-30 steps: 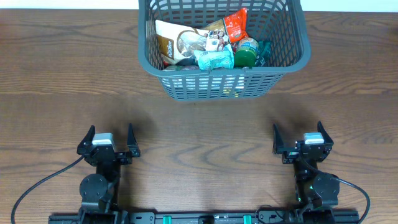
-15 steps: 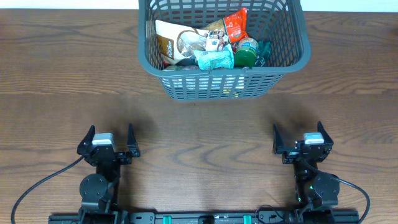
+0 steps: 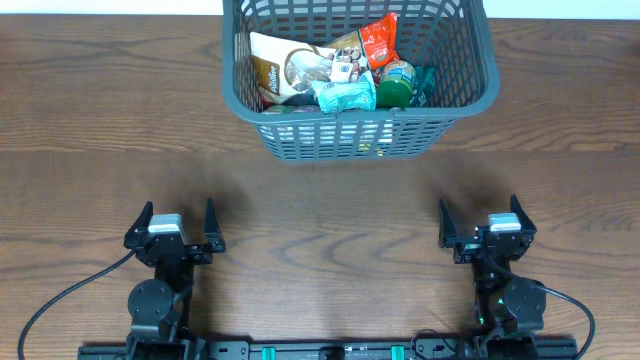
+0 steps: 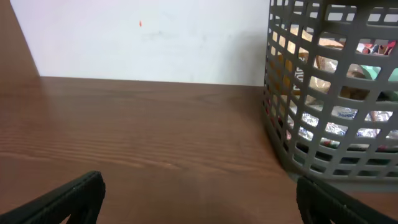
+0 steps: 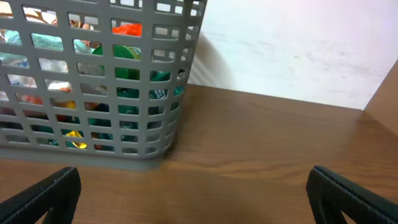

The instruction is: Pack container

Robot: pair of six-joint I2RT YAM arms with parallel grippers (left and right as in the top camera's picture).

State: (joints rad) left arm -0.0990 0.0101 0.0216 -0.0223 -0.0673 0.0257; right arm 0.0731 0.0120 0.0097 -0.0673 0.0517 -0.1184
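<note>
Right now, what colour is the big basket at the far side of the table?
The container is dark grey all over; the overhead view shows it best.

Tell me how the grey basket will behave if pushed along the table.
The basket probably slides rather than tips: it looks wide and low, with packets weighting its bottom. Its slotted walls may flex slightly.

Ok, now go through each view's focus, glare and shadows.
Overhead: sharp and evenly lit, with a soft shadow on the table below the container. Left wrist: the left gripper is out of focus at the bottom edge, and foil packets glint through the lattice. Right wrist: the right gripper is equally blurred, the container is crisp, and there is no glare.
</note>
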